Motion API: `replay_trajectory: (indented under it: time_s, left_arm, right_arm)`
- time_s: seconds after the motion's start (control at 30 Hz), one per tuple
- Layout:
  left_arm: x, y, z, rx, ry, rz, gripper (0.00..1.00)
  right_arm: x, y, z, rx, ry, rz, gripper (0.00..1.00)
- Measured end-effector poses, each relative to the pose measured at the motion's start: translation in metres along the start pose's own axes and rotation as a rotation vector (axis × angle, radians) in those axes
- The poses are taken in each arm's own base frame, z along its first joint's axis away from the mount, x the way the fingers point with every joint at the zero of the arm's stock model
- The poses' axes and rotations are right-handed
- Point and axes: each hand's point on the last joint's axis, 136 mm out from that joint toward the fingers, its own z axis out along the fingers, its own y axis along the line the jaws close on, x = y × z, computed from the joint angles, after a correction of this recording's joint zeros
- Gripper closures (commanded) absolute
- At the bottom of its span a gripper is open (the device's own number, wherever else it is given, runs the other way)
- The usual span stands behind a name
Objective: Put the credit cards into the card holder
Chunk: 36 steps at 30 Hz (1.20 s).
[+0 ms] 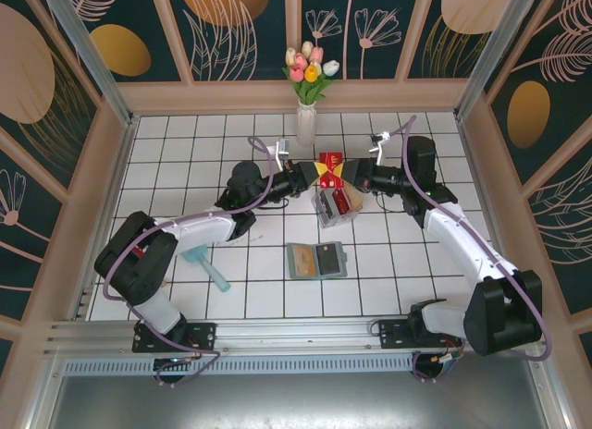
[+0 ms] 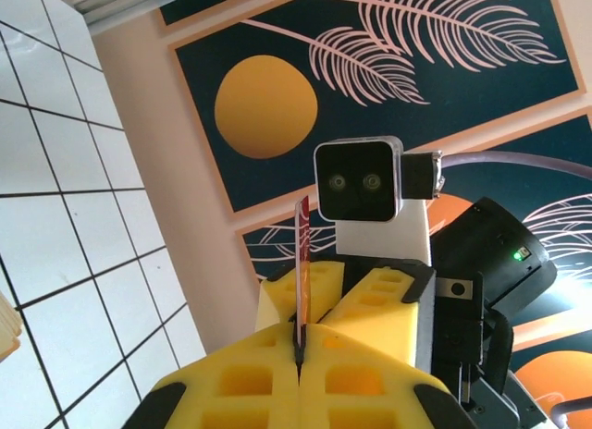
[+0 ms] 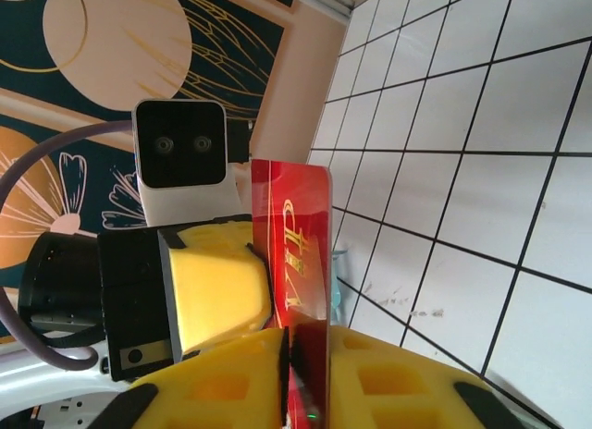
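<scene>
The card holder lies open on the table, nearer the bases than the grippers, so hold the red card steady in mid-air while you close the right gripper on it, then draw the left gripper straight off it. Your left gripper is clamped on one edge of the card. The right jaws sit close around the other end, and you cannot tell whether they grip it.

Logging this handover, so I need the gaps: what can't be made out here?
Red card print: right wrist view, partly hidden behind the right fingers.
Whether those fingers grip it: contact cut off by the bottom edge.
Clear box contents: top view, too small to count.
</scene>
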Motion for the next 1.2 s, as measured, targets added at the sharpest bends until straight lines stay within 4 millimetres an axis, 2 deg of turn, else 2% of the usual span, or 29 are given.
replay_trajectory:
  time_s: [0.13,0.17,0.27,0.33,0.4,0.47,0.57,0.63,0.73,0.83,0.93,1.07,1.2]
  left_arm:
    - [0.002,0.006,0.000,-0.011,0.006,-0.016,0.66]
    - [0.003,0.011,-0.001,-0.025,0.005,-0.025,0.54]
    - [0.007,0.032,-0.007,-0.118,-0.003,-0.035,0.48]
    - [0.010,0.050,-0.019,-0.212,-0.015,-0.033,0.41]
    - [0.015,0.069,-0.037,-0.335,-0.033,-0.028,0.40]
    - [0.018,0.084,-0.058,-0.447,-0.053,-0.018,0.37]
    - [0.031,0.104,-0.092,-0.586,-0.071,-0.010,0.35]
    - [0.047,0.123,-0.113,-0.676,-0.052,-0.019,0.34]
    - [0.075,0.149,-0.133,-0.794,0.005,-0.038,0.34]
    - [0.098,0.162,-0.140,-0.859,0.064,-0.040,0.35]
    - [0.112,0.169,-0.140,-0.886,0.104,-0.040,0.36]
    - [0.118,0.176,-0.143,-0.910,0.122,-0.046,0.38]
    - [0.120,0.178,-0.142,-0.908,0.131,-0.051,0.45]
  right_arm:
    - [0.001,0.000,-0.001,-0.007,0.007,-0.018,0.94]
    - [0.002,-0.002,-0.001,0.004,0.009,-0.024,0.94]
    - [0.005,-0.020,-0.002,0.084,0.004,-0.018,0.96]
    - [0.009,-0.036,-0.005,0.168,-0.009,-0.011,0.98]
    - [0.020,-0.056,-0.011,0.277,-0.026,-0.011,0.98]
    - [0.040,-0.074,-0.014,0.376,-0.019,-0.014,0.98]
    - [0.085,-0.097,-0.013,0.498,0.035,-0.032,0.98]
    - [0.116,-0.112,-0.013,0.555,0.081,-0.039,0.98]
    - [0.146,-0.131,-0.018,0.627,0.107,-0.035,0.98]
    - [0.160,-0.139,-0.022,0.665,0.105,-0.046,0.98]
    - [0.161,-0.145,-0.027,0.686,0.084,-0.054,0.98]
    - [0.161,-0.150,-0.027,0.693,0.066,-0.056,0.98]
    - [0.163,-0.155,-0.025,0.693,0.067,-0.056,0.98]
